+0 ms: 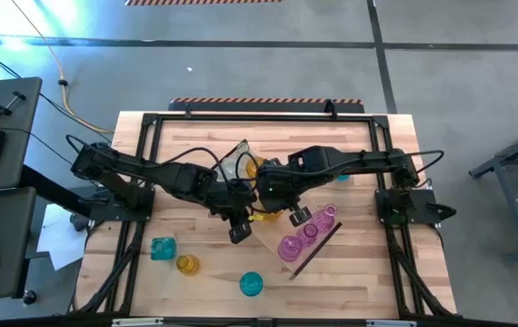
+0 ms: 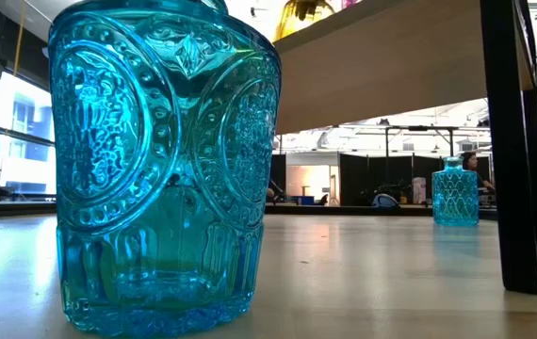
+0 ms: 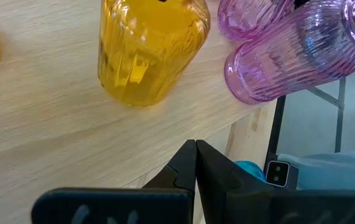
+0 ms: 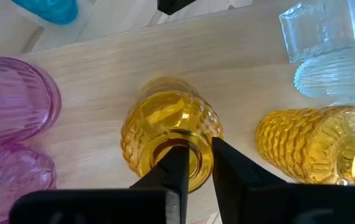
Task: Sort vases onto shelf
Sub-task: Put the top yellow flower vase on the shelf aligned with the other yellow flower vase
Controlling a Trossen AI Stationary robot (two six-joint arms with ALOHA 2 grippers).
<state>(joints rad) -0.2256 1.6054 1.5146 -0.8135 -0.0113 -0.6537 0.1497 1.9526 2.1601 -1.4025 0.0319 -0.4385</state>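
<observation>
Vases of pink [image 1: 297,238], amber and clear glass stand on the shelf [image 1: 324,238] at table centre; three more, two teal [image 1: 162,248] and one amber [image 1: 186,264], wait on the table [image 1: 350,282] beyond the left hand.

Step in hand: placing an amber vase [image 4: 168,140]. The right hand [image 4: 193,165] sits directly over its neck, fingers a little apart astride the rim; whether they grip it is uncertain. The left hand [image 3: 195,163], fingers together and empty, hovers just in front of the same amber vase.

Next move: release cleanly, retract upward without tipping neighbours, then fetch a vase from the table.
</observation>
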